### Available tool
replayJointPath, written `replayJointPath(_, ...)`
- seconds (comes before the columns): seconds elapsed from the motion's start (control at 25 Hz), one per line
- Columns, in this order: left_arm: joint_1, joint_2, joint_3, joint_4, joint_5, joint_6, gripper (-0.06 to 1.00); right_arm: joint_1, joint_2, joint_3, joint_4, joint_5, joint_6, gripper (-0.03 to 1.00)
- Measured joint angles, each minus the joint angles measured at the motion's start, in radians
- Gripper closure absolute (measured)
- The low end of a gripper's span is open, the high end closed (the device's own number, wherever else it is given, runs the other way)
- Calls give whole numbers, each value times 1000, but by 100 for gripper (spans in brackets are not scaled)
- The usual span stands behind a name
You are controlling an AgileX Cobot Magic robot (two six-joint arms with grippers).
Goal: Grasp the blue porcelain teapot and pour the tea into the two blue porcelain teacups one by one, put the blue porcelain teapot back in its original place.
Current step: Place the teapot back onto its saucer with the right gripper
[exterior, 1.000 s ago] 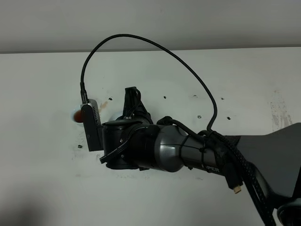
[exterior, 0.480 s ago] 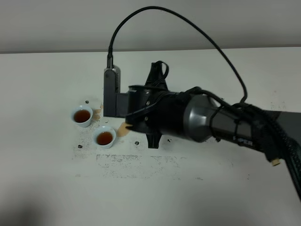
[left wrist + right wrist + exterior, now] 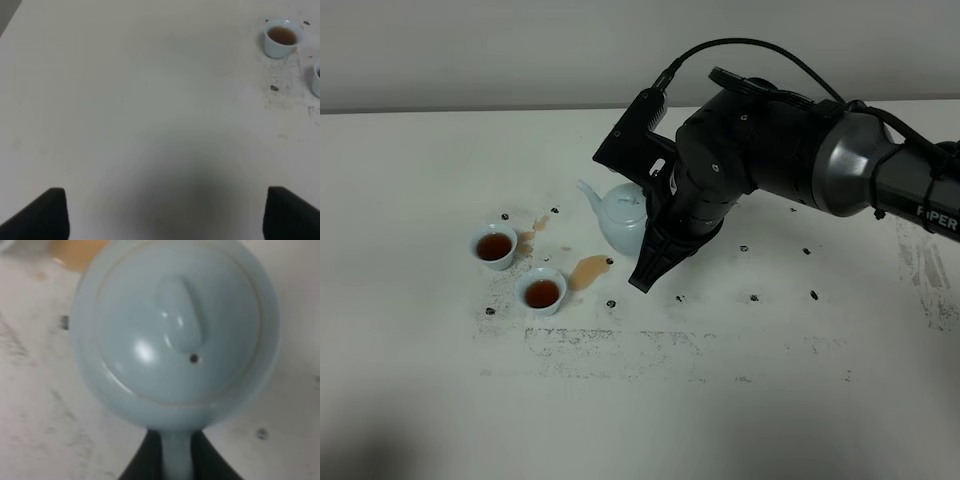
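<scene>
The blue porcelain teapot is upright at mid-table, its spout toward the left; I cannot tell whether it touches the table. In the right wrist view its knobbed lid fills the frame. My right gripper is shut on its loop handle; in the high view it is at the pot's right side. Two blue porcelain teacups, both holding brown tea, stand left of the pot. The left wrist view shows one cup and the other's edge. My left gripper is open and empty, well away from them.
A brown tea puddle lies between the nearer cup and the teapot, with a smaller stain by the far cup. The white table has dark scuff marks and specks. The right arm reaches in from the right.
The right arm has swung back and to the right, away from the cups. The teapot, hidden under the arm before, now shows upright to the cups' right. Both cups are uncovered.
</scene>
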Motion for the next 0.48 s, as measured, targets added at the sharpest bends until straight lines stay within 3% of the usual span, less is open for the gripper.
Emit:
replayJointPath(0.16, 0, 0, 0, 0, 0, 0, 19, -17, 53, 0, 80, -50, -52, 93)
replayJointPath(0.48, 0, 0, 0, 0, 0, 0, 19, -20, 113, 0, 104, -93, -78, 93)
